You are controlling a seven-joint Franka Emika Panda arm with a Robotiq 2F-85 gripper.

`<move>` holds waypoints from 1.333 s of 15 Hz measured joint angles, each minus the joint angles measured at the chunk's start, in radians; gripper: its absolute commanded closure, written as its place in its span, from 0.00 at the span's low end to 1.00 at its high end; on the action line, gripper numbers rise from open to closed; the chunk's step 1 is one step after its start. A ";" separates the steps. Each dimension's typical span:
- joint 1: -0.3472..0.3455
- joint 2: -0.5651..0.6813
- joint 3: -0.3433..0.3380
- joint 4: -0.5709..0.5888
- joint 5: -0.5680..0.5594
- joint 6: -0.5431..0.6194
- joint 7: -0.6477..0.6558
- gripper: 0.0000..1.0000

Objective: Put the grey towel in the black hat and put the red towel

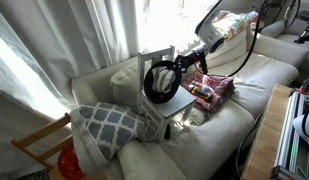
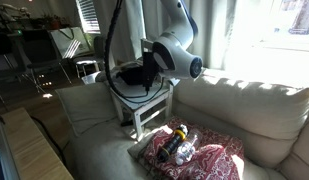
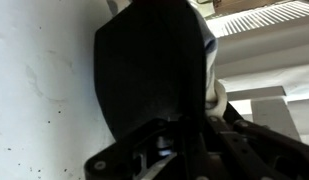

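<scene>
The black hat (image 1: pixel 157 78) stands tilted on edge over the seat of the white chair (image 1: pixel 176 102) on the sofa. In the wrist view the black hat (image 3: pixel 149 65) fills the middle, its brim running down between the fingers. My gripper (image 1: pixel 182 66) comes in from the upper right and is shut on that brim; in the wrist view the gripper (image 3: pixel 176 142) is dark and partly hidden. The red towel (image 1: pixel 211 90) lies crumpled on the sofa seat beside the chair, seen closer as the red towel (image 2: pixel 204 160). I cannot pick out the grey towel for certain.
A large grey cushion with white lattice (image 1: pixel 109 125) leans at the sofa's near end, with a shiny red round object (image 1: pixel 68 162) below it. A small dark and yellow item (image 2: pixel 174 146) lies on the red towel. The robot arm (image 2: pixel 174 50) hides part of the chair.
</scene>
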 measured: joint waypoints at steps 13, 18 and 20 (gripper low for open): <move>-0.075 -0.002 -0.170 0.019 0.050 -0.272 0.006 0.99; -0.100 -0.055 -0.254 -0.011 0.050 -0.270 0.010 0.99; -0.117 -0.076 -0.277 -0.030 0.050 -0.270 0.010 0.99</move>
